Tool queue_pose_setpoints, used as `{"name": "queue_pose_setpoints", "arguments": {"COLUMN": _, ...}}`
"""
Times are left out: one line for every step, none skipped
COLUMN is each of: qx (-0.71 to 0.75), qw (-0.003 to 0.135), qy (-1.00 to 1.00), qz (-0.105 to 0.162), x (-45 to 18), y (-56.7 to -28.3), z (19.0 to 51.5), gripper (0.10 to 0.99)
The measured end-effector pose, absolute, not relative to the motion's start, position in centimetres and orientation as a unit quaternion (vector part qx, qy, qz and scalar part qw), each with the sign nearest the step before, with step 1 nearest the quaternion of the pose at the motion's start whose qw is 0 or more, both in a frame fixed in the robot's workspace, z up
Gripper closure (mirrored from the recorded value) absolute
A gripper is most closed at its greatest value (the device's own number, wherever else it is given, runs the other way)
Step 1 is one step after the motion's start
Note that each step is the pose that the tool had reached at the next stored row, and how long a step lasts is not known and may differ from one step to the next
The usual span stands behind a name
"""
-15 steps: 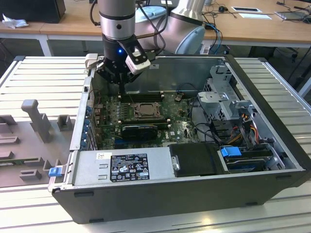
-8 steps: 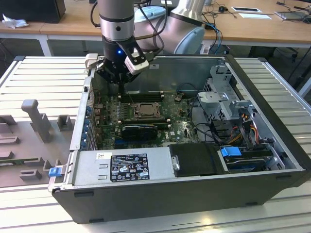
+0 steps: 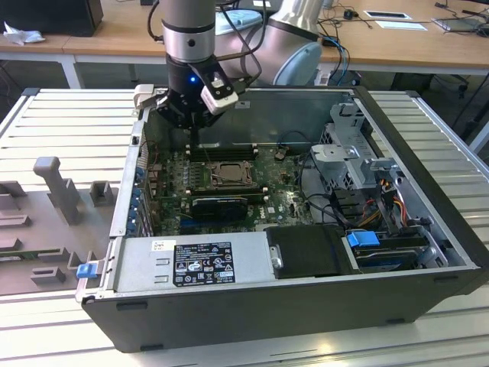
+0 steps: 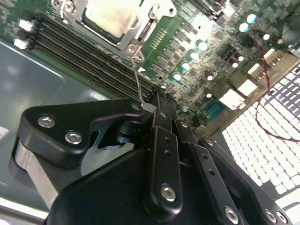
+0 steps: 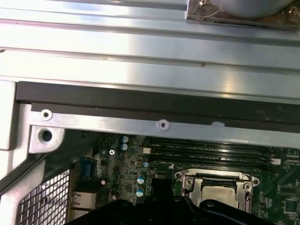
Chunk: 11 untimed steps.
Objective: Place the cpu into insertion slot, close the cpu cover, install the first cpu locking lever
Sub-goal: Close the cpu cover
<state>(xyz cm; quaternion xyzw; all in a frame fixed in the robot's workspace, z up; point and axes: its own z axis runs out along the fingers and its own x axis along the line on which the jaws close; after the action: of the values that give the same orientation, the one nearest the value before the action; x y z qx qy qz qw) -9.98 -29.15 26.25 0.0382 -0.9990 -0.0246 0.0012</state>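
The gripper (image 4: 149,108) is pinching one thin locking lever (image 4: 136,77) beside the insertion slot (image 3: 227,174), where the cpu (image 4: 112,15) is sitting under the closed cpu cover (image 5: 216,180), inside the open computer case (image 3: 290,306).

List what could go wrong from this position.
1. The gripper seems to pinch the thin locking lever only at its tip, so the lever could slip free and spring back.
2. The memory slots lie right beside the lever, and a sideways swing might scrape them.
3. The cpu cover sits over the cpu. If it is not fully flat, forcing the lever down could strain the frame.
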Motion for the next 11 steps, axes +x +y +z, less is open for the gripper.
{"name": "queue_pose_setpoints", "arguments": {"qx": 0.038, "qw": 0.001, "qy": -0.999, "qz": -0.025, "x": -9.8, "y": -29.1, "z": 26.2, "gripper": 0.98}}
{"name": "queue_pose_setpoints", "arguments": {"qx": 0.038, "qw": 0.001, "qy": -0.999, "qz": -0.025, "x": -9.5, "y": -29.1, "z": 26.2, "gripper": 0.98}}
{"name": "queue_pose_setpoints", "arguments": {"qx": 0.038, "qw": 0.001, "qy": -0.999, "qz": -0.025, "x": -9.4, "y": -29.1, "z": 26.2, "gripper": 0.98}}
{"name": "queue_pose_setpoints", "arguments": {"qx": 0.038, "qw": 0.001, "qy": -0.999, "qz": -0.025, "x": -9.4, "y": -29.1, "z": 26.2, "gripper": 0.98}}
{"name": "queue_pose_setpoints", "arguments": {"qx": 0.038, "qw": 0.001, "qy": -0.999, "qz": -0.025, "x": -9.3, "y": -29.1, "z": 26.2, "gripper": 0.98}}
{"name": "queue_pose_setpoints", "arguments": {"qx": 0.038, "qw": 0.001, "qy": -0.999, "qz": -0.025, "x": -9.2, "y": -29.1, "z": 26.2, "gripper": 0.98}}
{"name": "queue_pose_setpoints", "arguments": {"qx": 0.038, "qw": 0.001, "qy": -0.999, "qz": -0.025, "x": -9.1, "y": -29.1, "z": 26.2, "gripper": 0.98}}
{"name": "queue_pose_setpoints", "arguments": {"qx": 0.038, "qw": 0.001, "qy": -0.999, "qz": -0.025, "x": -9.0, "y": -29.1, "z": 26.2, "gripper": 0.98}}
{"name": "queue_pose_setpoints", "arguments": {"qx": 0.038, "qw": 0.001, "qy": -0.999, "qz": -0.025, "x": -8.7, "y": -29.1, "z": 26.2, "gripper": 0.98}}
{"name": "queue_pose_setpoints", "arguments": {"qx": 0.038, "qw": 0.001, "qy": -0.999, "qz": -0.025, "x": -8.5, "y": -29.1, "z": 26.2, "gripper": 0.98}}
{"name": "queue_pose_setpoints", "arguments": {"qx": 0.038, "qw": 0.001, "qy": -0.999, "qz": -0.025, "x": -8.5, "y": -29.1, "z": 26.2, "gripper": 0.98}}
